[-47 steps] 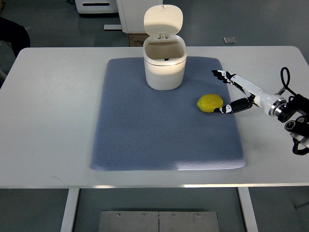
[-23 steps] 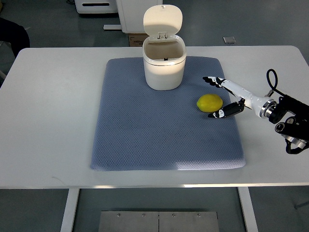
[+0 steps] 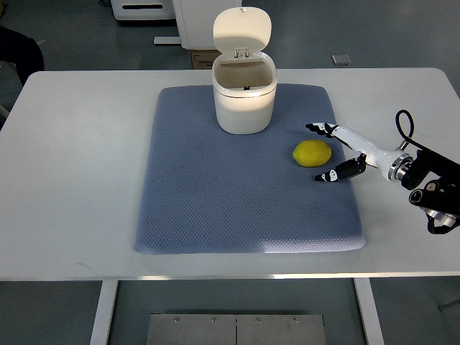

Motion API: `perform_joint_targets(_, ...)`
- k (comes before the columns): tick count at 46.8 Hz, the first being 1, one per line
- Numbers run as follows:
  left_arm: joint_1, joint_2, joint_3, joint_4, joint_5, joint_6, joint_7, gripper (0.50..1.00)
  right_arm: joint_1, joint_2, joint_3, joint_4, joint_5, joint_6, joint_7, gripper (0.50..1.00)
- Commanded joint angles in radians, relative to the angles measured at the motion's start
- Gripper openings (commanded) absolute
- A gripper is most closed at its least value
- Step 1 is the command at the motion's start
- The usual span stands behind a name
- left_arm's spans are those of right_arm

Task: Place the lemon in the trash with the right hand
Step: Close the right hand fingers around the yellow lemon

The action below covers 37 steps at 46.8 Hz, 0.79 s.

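Right hand (image 3: 332, 151) spread wide beside lemon (image 3: 312, 153), trash bin (image 3: 244, 90) lid up.

Lemon (image 3: 312, 153) on blue mat (image 3: 215, 208), right of white trash bin (image 3: 244, 100) with lid (image 3: 242, 31) raised. Right hand (image 3: 343, 152) spread around lemon's right side, fingers (image 3: 321, 129) above, thumb (image 3: 330, 175) below, no visible contact.

Right hand (image 3: 335, 151) low at right, fingers spread wide, palm empty, arm from right edge.
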Motion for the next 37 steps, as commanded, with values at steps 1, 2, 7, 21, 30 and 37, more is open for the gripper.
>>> perform_joint_targets(1,0.0,0.0,0.0,0.0,0.0,0.0,0.0,1.0,0.001,0.0,0.0,-0.002,0.005,0.0,0.0,0.91)
perform_joint_targets(2,0.0,0.0,0.0,0.0,0.0,0.0,0.0,1.0,0.003,0.0,0.0,-0.002,0.005,0.0,0.0,0.908)
perform_joint_targets(7,0.0,0.0,0.0,0.0,0.0,0.0,0.0,1.0,0.01,0.0,0.0,-0.002,0.008,0.0,0.0,0.876)
perform_joint_targets(21,0.0,0.0,0.0,0.0,0.0,0.0,0.0,1.0,0.012,0.009,-0.002,-0.007,0.011,0.0,-0.006,0.836)
perform_joint_targets(30,0.0,0.0,0.0,0.0,0.0,0.0,0.0,1.0,0.012,0.021,-0.003,-0.01,0.011,0.0,-0.018,0.805)
perform_joint_targets(37,0.0,0.0,0.0,0.0,0.0,0.0,0.0,1.0,0.012,0.028,-0.003,-0.01,0.011,0.0,-0.018,0.767)
